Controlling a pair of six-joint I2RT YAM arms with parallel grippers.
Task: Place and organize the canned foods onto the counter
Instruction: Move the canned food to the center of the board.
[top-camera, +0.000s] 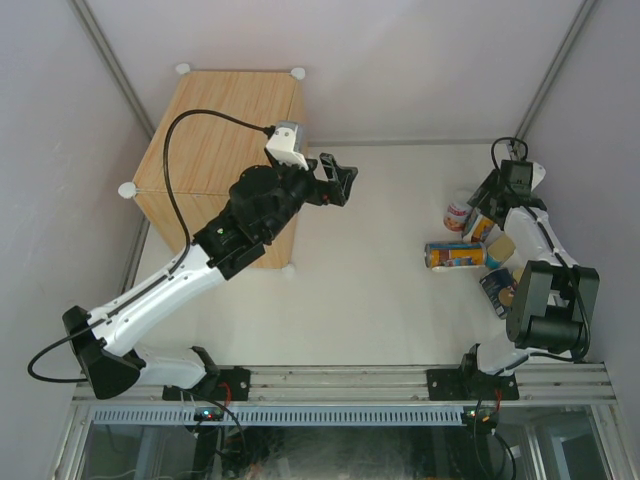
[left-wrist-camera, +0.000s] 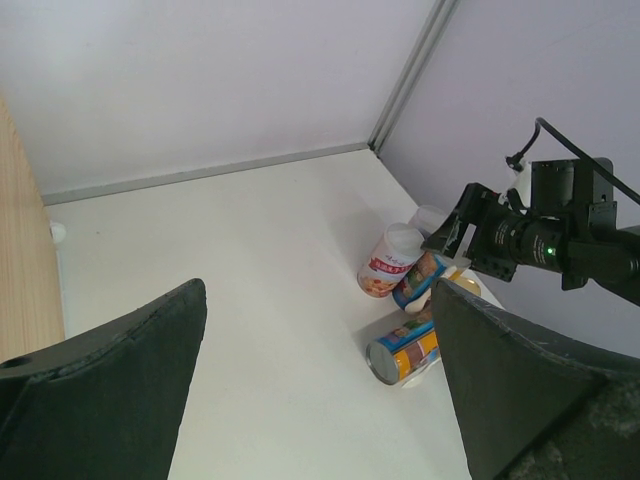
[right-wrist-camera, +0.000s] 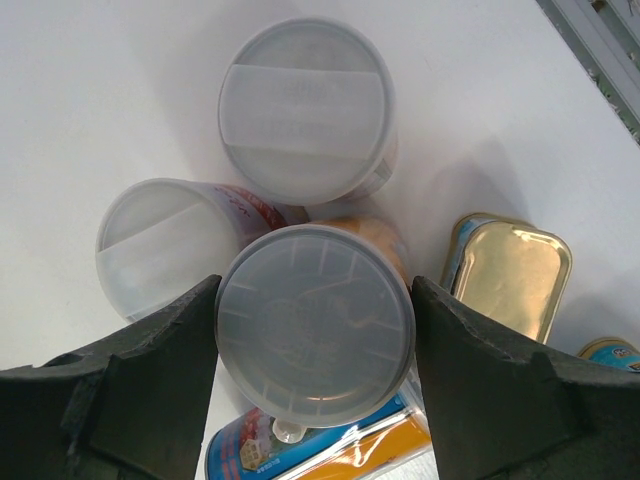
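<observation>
The counter (top-camera: 215, 150) is a light wood box at the far left. My left gripper (top-camera: 340, 185) hangs open and empty just right of it, and in the left wrist view (left-wrist-camera: 318, 290) bare table lies between its fingers. The canned foods cluster at the far right. My right gripper (top-camera: 484, 220) is over them, and in the right wrist view (right-wrist-camera: 315, 285) its fingers press both sides of an upright tall blue-orange can with a grey lid (right-wrist-camera: 315, 325). Two white-red cans (right-wrist-camera: 305, 110) (right-wrist-camera: 160, 250) stand just beyond it. Another tall blue-orange can (top-camera: 455, 255) lies on its side.
A flat gold tin (right-wrist-camera: 510, 275) lies right of the gripped can, and a dark can (top-camera: 497, 290) stands nearer the right arm's base. The enclosure's white walls close in behind and beside the cans. A black cable loops over the counter.
</observation>
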